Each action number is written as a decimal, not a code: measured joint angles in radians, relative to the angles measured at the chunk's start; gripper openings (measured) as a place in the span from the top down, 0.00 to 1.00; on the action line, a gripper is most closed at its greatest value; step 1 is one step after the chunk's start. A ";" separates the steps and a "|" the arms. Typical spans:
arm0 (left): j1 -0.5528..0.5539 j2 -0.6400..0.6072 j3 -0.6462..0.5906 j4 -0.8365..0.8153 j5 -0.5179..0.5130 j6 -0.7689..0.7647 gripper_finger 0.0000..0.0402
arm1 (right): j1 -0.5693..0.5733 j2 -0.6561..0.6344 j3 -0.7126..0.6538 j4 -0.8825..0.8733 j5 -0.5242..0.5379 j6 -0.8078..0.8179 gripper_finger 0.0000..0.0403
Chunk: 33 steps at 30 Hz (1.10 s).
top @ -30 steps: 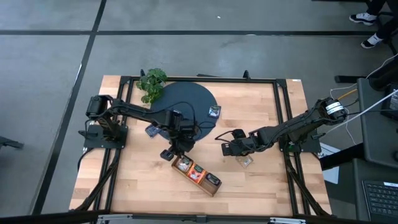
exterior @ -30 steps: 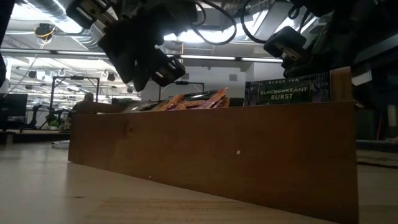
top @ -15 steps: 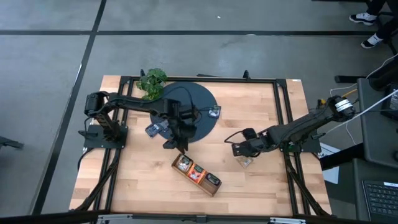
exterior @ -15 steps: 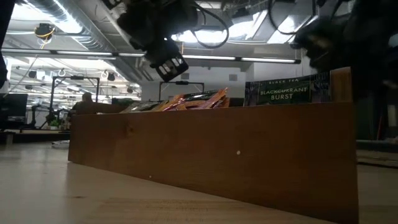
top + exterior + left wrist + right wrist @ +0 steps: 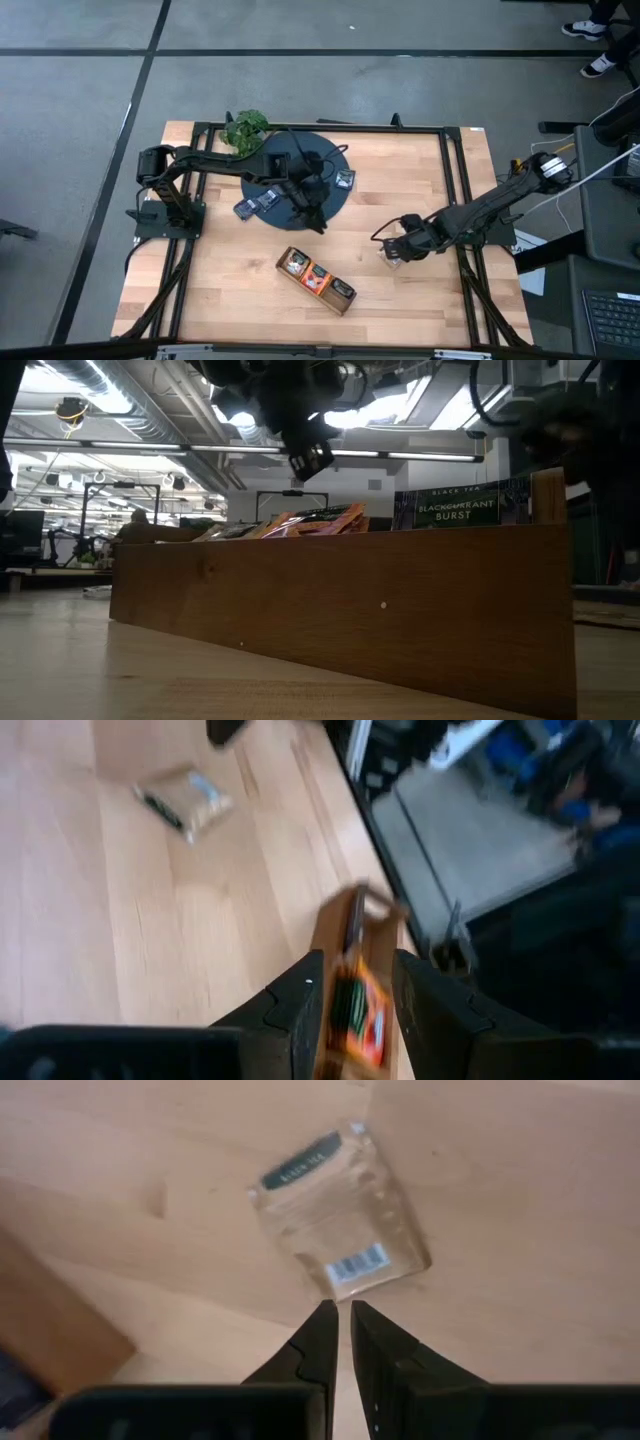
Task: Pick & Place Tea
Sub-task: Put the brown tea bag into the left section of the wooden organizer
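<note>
Lying flat on the bare wood near the table's right side is a beige sachet (image 5: 340,1220) with a dark band and a barcode, and the right gripper (image 5: 338,1342) hangs just above it with its two fingers drawn nearly together, a thin slit between them, holding nothing. In the high view that sachet (image 5: 392,262) is mostly hidden under the right gripper (image 5: 393,250). More tea stands on edge in the wooden tray (image 5: 316,281), which lies at a slant near the table's front middle: orange and beige sachets in its compartments, and a dark one (image 5: 460,505) reading "Blackcurrant Burst" at one end in the low view. Two blue sachets (image 5: 255,204) lie at the left edge of the dark round mat (image 5: 330,160), and another sachet (image 5: 345,179) sits on the mat's right part. The left gripper (image 5: 312,212) is over the mat's front edge, between the mat and the tray; its fingers (image 5: 305,1005) stand apart with nothing between them. A leafy plant (image 5: 243,131) sits at the table's back, touching the mat's rim.
</note>
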 joint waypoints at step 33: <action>0.052 -0.032 -0.320 0.510 -0.075 -0.480 0.71 | -0.235 0.312 -0.309 1.118 0.119 -0.197 0.96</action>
